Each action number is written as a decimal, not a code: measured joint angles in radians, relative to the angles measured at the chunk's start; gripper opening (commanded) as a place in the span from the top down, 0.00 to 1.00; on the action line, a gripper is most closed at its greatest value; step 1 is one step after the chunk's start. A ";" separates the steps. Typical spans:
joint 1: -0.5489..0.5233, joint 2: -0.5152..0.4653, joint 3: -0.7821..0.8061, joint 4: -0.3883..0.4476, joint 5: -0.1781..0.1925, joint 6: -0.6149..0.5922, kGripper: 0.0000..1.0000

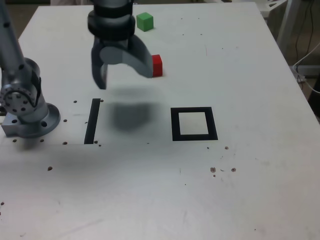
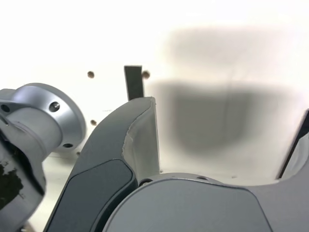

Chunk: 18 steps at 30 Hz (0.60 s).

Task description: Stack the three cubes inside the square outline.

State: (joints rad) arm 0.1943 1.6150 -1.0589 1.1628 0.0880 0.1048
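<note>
1. Exterior view: I am seeing the square outline [image 1: 194, 124] lying empty; nothing is stacked. The red cube [image 1: 157, 65] and green cube [image 1: 145, 21] are sitting well beyond it on the tabletop [image 1: 250, 190]; yellow is not showing. The fingers [image 1: 122, 75] are hanging spread, empty.
2. Wrist view: I am seeing both fingers and the black strip [image 2: 133, 82]; no cube is showing.
</note>
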 measured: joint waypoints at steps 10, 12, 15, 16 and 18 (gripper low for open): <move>0.155 0.125 -0.112 0.001 0.045 -0.007 0.01; 0.177 0.153 -0.137 0.001 0.053 -0.002 0.01; 0.220 0.200 -0.173 -0.004 0.066 0.010 0.01; 0.230 0.212 -0.180 -0.005 0.067 0.014 0.01; 0.249 0.234 -0.197 -0.006 0.070 0.023 0.01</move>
State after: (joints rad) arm 0.4433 1.8489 -1.2561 1.1573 0.1579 0.1281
